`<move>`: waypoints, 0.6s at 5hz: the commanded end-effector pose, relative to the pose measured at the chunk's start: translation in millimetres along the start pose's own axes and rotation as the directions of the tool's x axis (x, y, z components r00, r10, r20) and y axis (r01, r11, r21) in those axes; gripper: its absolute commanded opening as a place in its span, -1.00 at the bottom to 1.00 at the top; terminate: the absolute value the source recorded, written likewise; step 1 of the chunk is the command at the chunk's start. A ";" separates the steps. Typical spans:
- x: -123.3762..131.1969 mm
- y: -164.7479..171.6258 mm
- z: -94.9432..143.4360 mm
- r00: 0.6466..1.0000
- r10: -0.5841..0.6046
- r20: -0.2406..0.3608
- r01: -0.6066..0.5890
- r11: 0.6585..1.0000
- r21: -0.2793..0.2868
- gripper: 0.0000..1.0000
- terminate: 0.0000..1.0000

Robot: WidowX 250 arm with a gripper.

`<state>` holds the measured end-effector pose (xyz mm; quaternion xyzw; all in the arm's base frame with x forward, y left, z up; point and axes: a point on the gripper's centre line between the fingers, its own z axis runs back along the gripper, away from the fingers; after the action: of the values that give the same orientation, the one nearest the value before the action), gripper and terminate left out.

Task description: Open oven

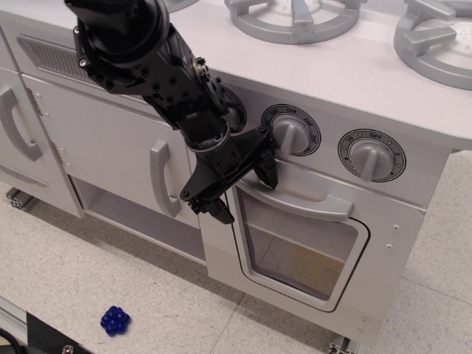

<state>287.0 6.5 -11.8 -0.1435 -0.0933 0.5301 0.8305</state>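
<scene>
The white toy oven [310, 243] stands at the middle right, its door shut. The door has a rounded clear window [299, 251] and a wide grey bar handle [306, 198] above it. Three grey dials sit above the door; two show fully [291, 131] [371, 155], the left one is partly hidden by my arm. My black gripper [243, 193] is open, one finger low at the door's left edge [220, 212], the other near the handle's left end [267, 171]. It holds nothing.
A plain white cabinet door with a vertical grey handle [159, 177] is left of the oven, another handle [18, 122] at the far left. Grey burners [295, 15] sit on the counter top. A small blue object [115, 320] lies on the floor.
</scene>
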 end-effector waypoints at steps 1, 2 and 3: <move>-11.4 18.8 8.9 0.998 -0.052 -0.020 0.053 0.998 0.024 1.00 -1.00; -17.7 33.6 15.8 0.994 -0.102 -0.036 0.104 0.993 0.058 1.00 -1.00; -21.5 44.6 21.2 0.988 -0.146 -0.052 0.150 0.985 0.088 1.00 -1.00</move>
<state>233.4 6.7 -10.0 -0.1036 -0.0448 0.4547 0.8835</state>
